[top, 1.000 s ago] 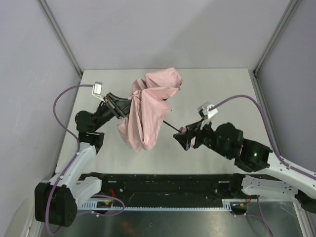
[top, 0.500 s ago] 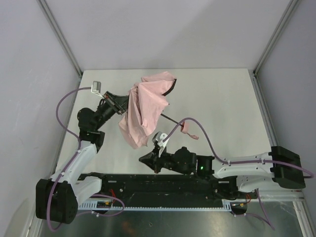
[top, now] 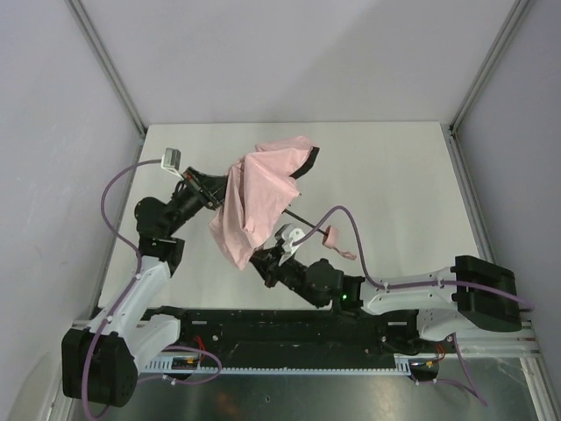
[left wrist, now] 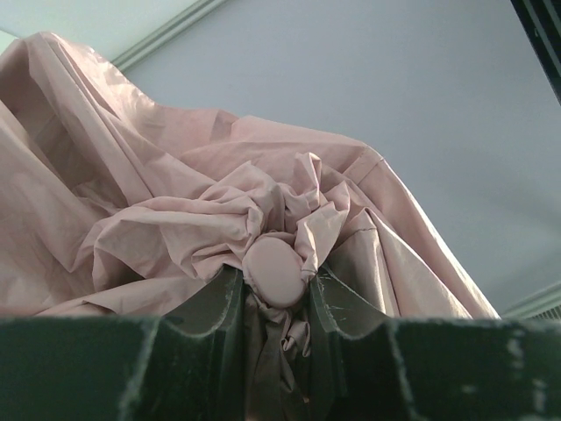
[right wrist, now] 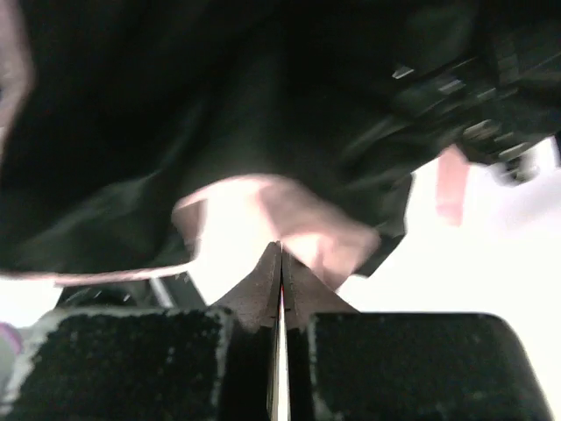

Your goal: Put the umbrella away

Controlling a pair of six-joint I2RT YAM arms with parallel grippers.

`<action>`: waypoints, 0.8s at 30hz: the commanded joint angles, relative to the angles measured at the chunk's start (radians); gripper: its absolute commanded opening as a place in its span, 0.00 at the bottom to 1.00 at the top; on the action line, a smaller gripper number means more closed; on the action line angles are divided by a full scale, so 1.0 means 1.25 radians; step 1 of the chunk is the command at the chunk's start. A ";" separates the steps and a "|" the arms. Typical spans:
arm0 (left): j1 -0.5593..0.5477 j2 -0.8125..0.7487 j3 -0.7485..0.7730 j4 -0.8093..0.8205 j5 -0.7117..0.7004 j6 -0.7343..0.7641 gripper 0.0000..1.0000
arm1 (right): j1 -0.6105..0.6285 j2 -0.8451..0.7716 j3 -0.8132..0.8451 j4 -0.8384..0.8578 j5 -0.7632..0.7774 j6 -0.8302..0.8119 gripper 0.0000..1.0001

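Right wrist view dim; perhaps motion-blurred

The desk (top: 394,175) was a pale, off-white slab with a matt top, boxed in on three sides by plain grey wall panels (top: 289,61). A slim aluminium post (top: 105,66) ran up from the far left corner, and a second post (top: 491,66) rose from the far right, both slanting outward in the overhead view. Along the near edge lay a long black rail (top: 289,323). In front of it was a strip of brushed metal sheet (top: 307,395) with a dull shine. In the left wrist view, the grey wall met another surface along a pale moulding (left wrist: 166,31).
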 commanded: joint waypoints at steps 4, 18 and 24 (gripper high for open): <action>0.004 -0.040 -0.006 0.056 0.067 -0.048 0.00 | -0.066 -0.035 0.002 0.116 0.100 -0.087 0.00; -0.101 0.012 -0.029 0.060 0.111 0.070 0.00 | -0.228 -0.074 0.014 0.190 0.047 -0.126 0.00; -0.128 0.051 -0.021 0.070 0.159 0.130 0.00 | -0.298 -0.120 0.060 0.055 -0.097 -0.125 0.00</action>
